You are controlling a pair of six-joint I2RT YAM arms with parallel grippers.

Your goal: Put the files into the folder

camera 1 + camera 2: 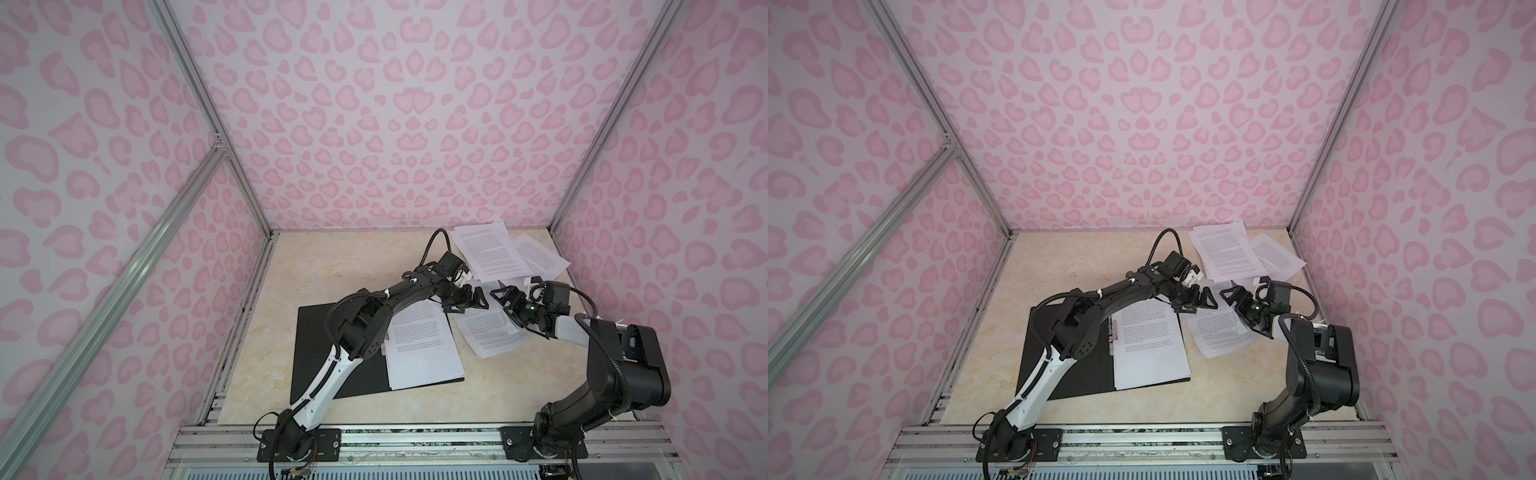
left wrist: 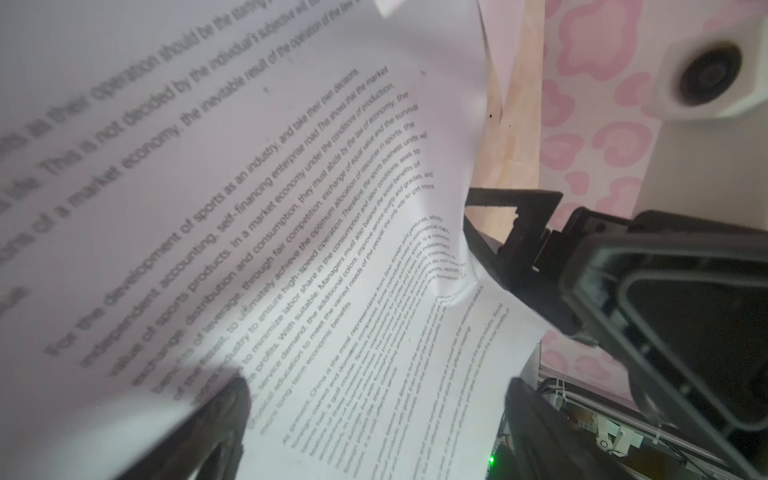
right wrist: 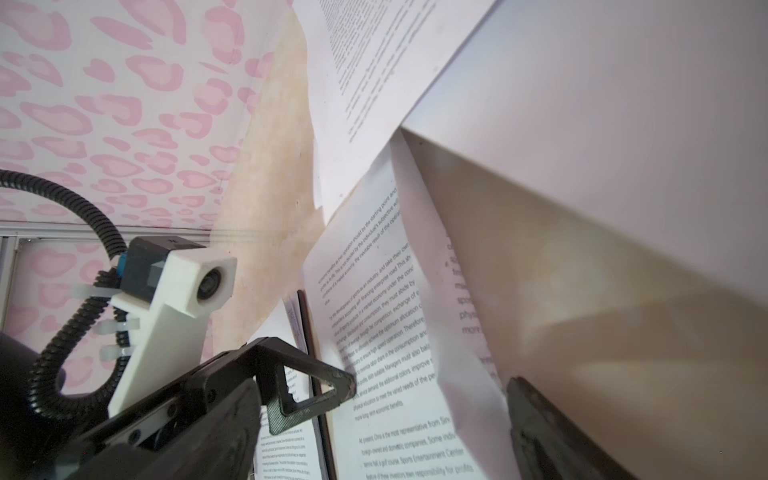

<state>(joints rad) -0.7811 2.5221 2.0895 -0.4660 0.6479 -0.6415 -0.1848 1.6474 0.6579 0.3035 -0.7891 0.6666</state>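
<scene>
The metal rail (image 1: 415, 434) carrying both arm bases is sitting closest, at 6 o'clock on the table (image 1: 332, 266). Just beyond it, toward 7 o'clock, the folder (image 1: 311, 353) is lying open, black inside up. A few filed sheets (image 1: 424, 353) are resting askew on its right half and reaching almost to its near edge.

Near the table's centre the left claw (image 1: 469, 305) is hovering with its jaws spread wide, gripping nothing. Between it and the right claw (image 1: 507, 301), a loose sheet (image 1: 486, 336) is lying toward 3 o'clock with one edge curling up. The right claw is also standing open. The left wrist view shows the sheet buckling against one of its fingers (image 2: 494, 266), pressed rather than pinched. A paper pile (image 1: 490, 253) is sprawling at 1 o'clock, reaching that sheet's far end.

The claws are pointing tip to tip, so a careless advance is risking a knock. Closing on the buckled edge is likely to crease or tear the paper. Dragging it could pull neighbours along or shove the filed sheets off the folder.
</scene>
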